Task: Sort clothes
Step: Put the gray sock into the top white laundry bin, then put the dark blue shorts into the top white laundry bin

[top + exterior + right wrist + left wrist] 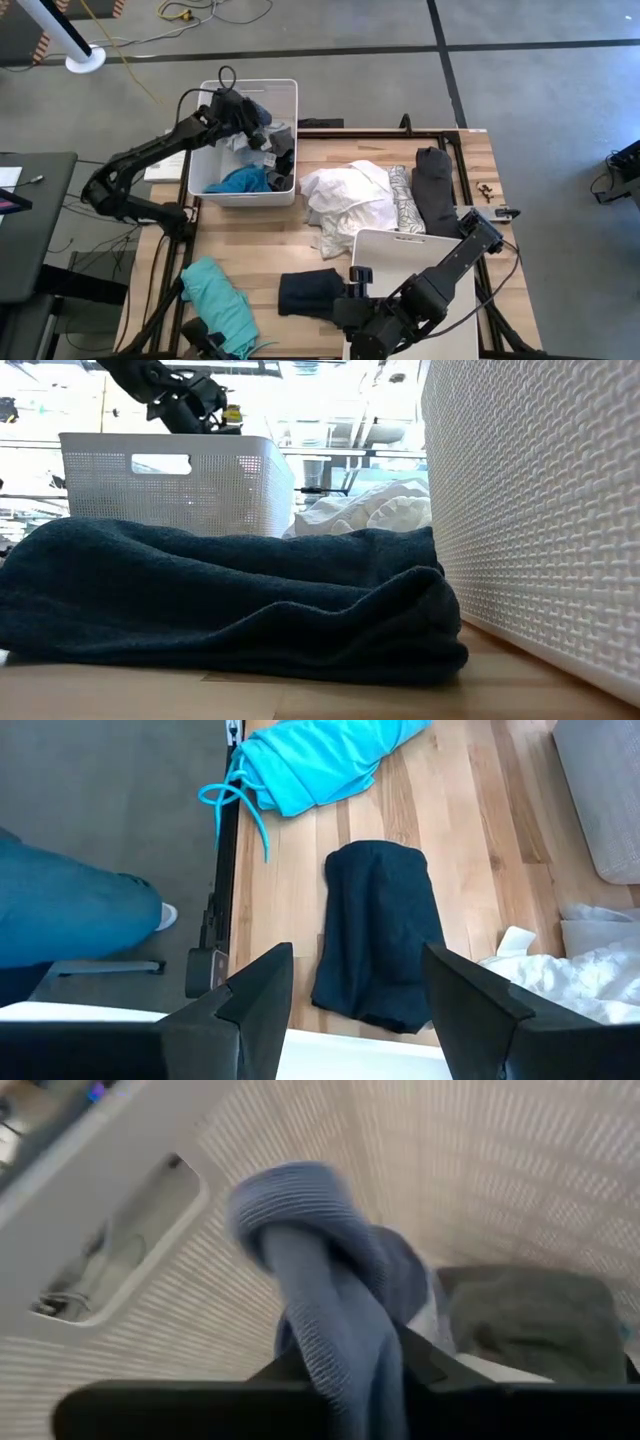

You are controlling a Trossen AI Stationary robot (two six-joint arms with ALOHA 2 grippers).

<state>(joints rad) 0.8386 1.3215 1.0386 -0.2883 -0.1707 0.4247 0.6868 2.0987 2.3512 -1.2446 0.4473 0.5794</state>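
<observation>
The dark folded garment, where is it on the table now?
In the high view the dark folded garment lies near the table's front edge, between the teal garment on the left and the right gripper, just ahead of its open fingers.

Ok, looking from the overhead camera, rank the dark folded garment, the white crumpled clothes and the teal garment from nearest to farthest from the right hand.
1. The dark folded garment, on the table just beside the right hand, toward the left arm's side.
2. The white crumpled clothes, mid-table, beyond the hand.
3. The teal garment, at the table's left front edge.
</observation>
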